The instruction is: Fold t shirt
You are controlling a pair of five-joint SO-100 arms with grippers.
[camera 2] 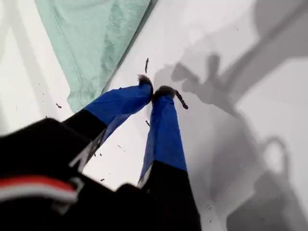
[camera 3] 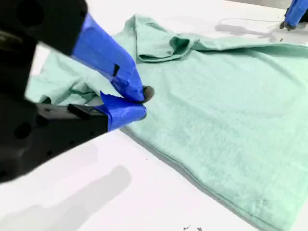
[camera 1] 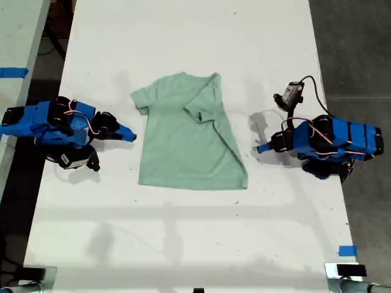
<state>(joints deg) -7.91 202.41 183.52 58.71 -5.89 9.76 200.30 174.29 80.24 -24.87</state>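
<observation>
The pale mint-green t shirt [camera 1: 183, 140] lies flat in the middle of the white table [camera 1: 183, 36], collar toward the far edge. Its sleeve on the exterior view's right is folded in over the body. My first gripper [camera 1: 261, 148] [camera 2: 155, 91] is on the exterior view's right. It is shut with nothing in it, tips on bare table a short way from the t shirt [camera 2: 96, 38] near its hem corner. My second gripper [camera 1: 131, 137] [camera 3: 142, 102] is on the exterior view's left, shut and empty, at the side edge of the t shirt [camera 3: 226, 110].
Dark floor borders the table on the exterior view's right and left. A second pale surface with blue tape [camera 1: 12, 72] stands at that view's far left. A blue tape mark [camera 1: 347, 250] sits near the table's front corner on the exterior view's right.
</observation>
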